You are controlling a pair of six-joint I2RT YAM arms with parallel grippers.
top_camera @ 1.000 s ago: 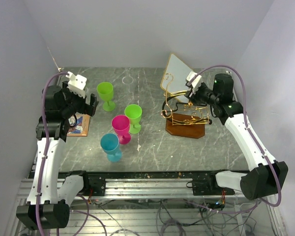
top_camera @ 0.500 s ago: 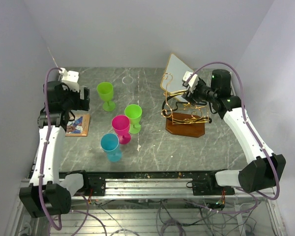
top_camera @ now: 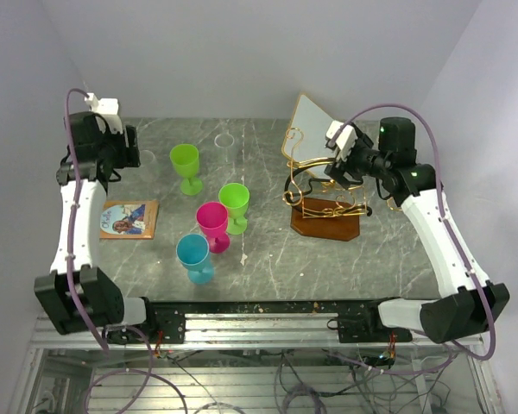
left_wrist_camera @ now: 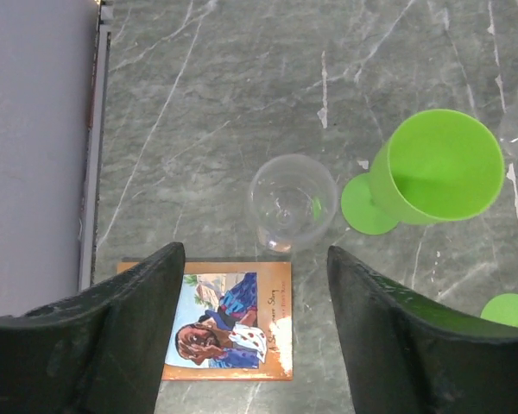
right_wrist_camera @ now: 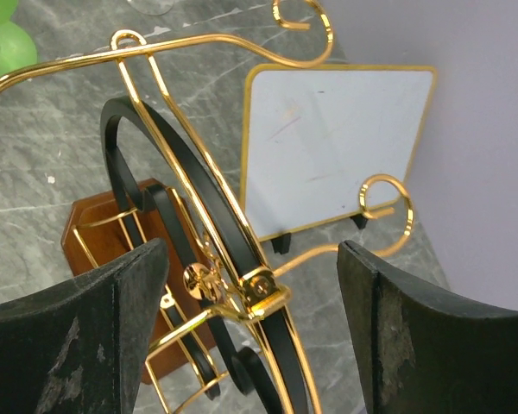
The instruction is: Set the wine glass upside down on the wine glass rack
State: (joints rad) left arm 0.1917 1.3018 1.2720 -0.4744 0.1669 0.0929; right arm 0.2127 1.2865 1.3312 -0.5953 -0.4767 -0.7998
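The left claw (left_wrist_camera: 255, 255) is set wide and holds nothing; its two dark fingers (left_wrist_camera: 129, 328) frame the view from above. Between and beyond them, the clear wine glass (left_wrist_camera: 292, 203) stands upright on the table (left_wrist_camera: 242, 86), mouth up, apart from both fingers. Just beside it on the right stands a lime green goblet (left_wrist_camera: 436, 164), also upright, and its round foot nearly touches the clear glass. A picture card (left_wrist_camera: 229, 323) lies flat just beside the clear glass, on the near side. From the top camera the left claw (top_camera: 128, 148) is raised at the far left of the table (top_camera: 380, 259) (the clear glass shows faintly just right of its fingers in this view). A second green goblet (top_camera: 234, 200), a pink goblet (top_camera: 212, 220) and a blue goblet (top_camera: 192, 253) stand near mid-table. The wine glass rack (top_camera: 324, 194) stands at the right on its brown wooden base (top_camera: 328, 228), well apart from the clear glass. The right claw (top_camera: 335, 170) is also wide, gripping nothing. In the wrist view the right claw (right_wrist_camera: 252, 250) straddles the rack's (right_wrist_camera: 198, 250) upper gold wires; whether it touches them cannot be told. A white gold-edged panel (right_wrist_camera: 337, 147) stands behind the rack.
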